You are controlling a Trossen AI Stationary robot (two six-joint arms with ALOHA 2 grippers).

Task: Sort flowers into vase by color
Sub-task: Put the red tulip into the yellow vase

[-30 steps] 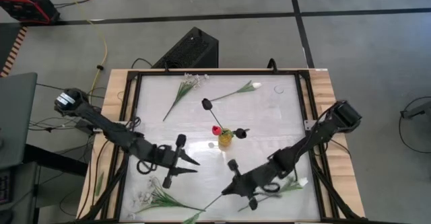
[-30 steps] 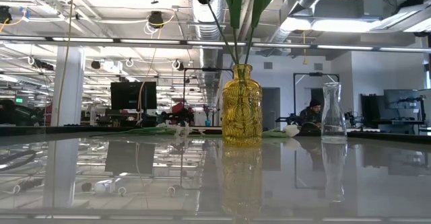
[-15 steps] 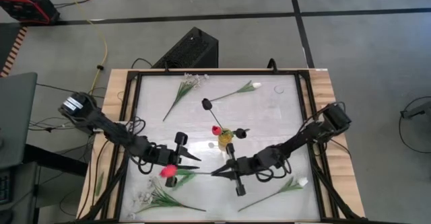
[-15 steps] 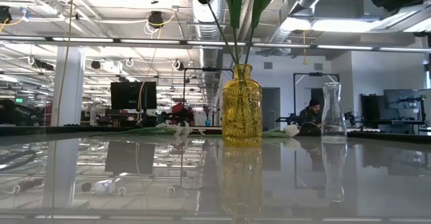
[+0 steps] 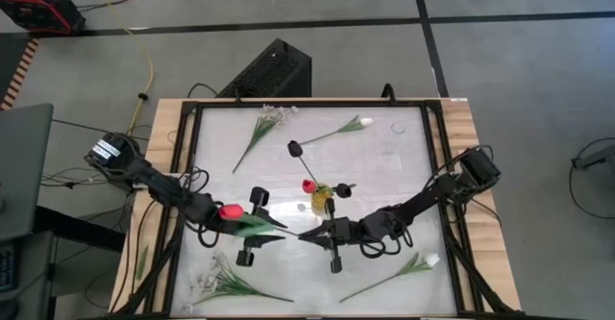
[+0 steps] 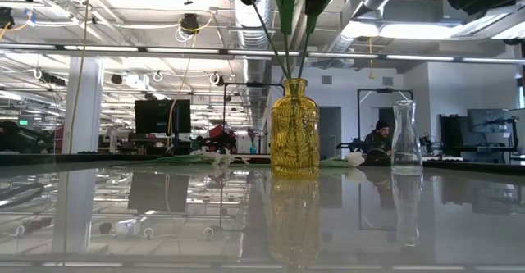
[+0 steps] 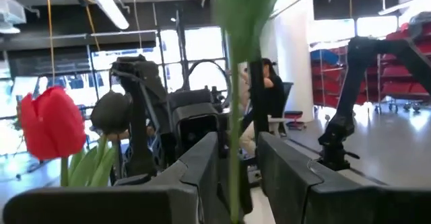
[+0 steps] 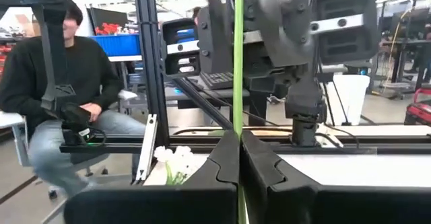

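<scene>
On the glass tabletop [image 5: 404, 171], the yellow vase [image 5: 321, 199] stands near the middle, already bearing a red tulip [image 5: 307, 185] and two dark tulips [image 5: 294, 148]. Just below the vase in the overhead view, both arms meet over one red flower [image 5: 230, 212]. The left hand [image 5: 258, 226], to the vase's left, has its fingers set apart on either side of the green stem, seen in its wrist view; whether they press the stem cannot be told. The right hand [image 5: 332, 233], just below the vase, is clamped together on the stem's other end [image 8: 238, 83]. The red bloom sits at the left hand, farther from the vase. A clear vase [image 6: 406, 135] stands to the yellow one's right. Beyond the vase lie a white tulip [image 5: 352, 125] and a white spray [image 5: 271, 118]; nearer the front edge lie another spray [image 5: 216, 280] and a white tulip [image 5: 423, 260]. A seated person [image 8: 47, 109] shows behind the tabletop.
</scene>
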